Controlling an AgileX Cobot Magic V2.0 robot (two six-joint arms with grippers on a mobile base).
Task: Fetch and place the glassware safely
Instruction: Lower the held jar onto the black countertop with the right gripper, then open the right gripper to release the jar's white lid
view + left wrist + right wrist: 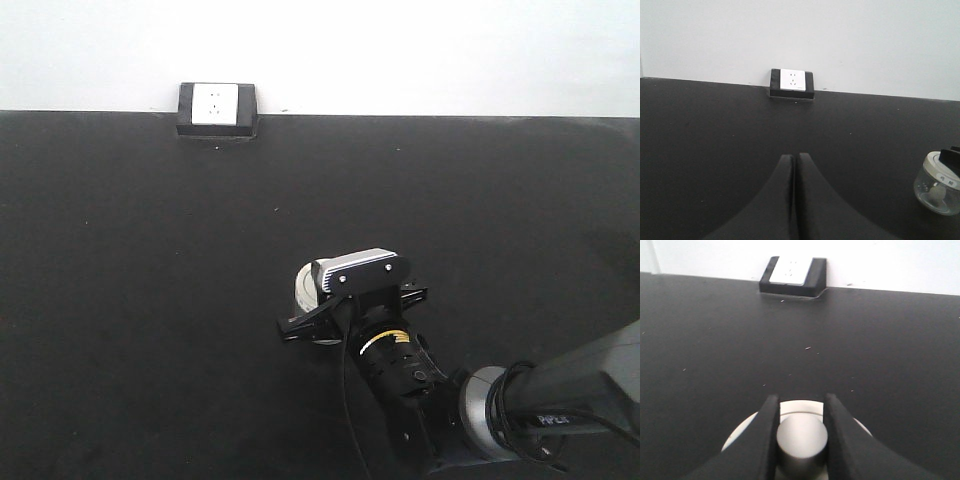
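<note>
Since it is glass, handling: small squat clear glass jar (937, 185), I judge it light, rigid, slick and breakable; its waist looks safer than the knob.
Jar position: upright on the matte black table (130, 300), near its middle.
Right gripper (801, 402): clamped on the pale round lid knob (801, 445).
Left gripper (794, 162): fingers together, empty, off to the jar's side.

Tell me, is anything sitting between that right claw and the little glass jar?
Nothing visible does. The right gripper is at the glass jar, its fingers seemingly pressed against both sides of the knob on the lid.
</note>
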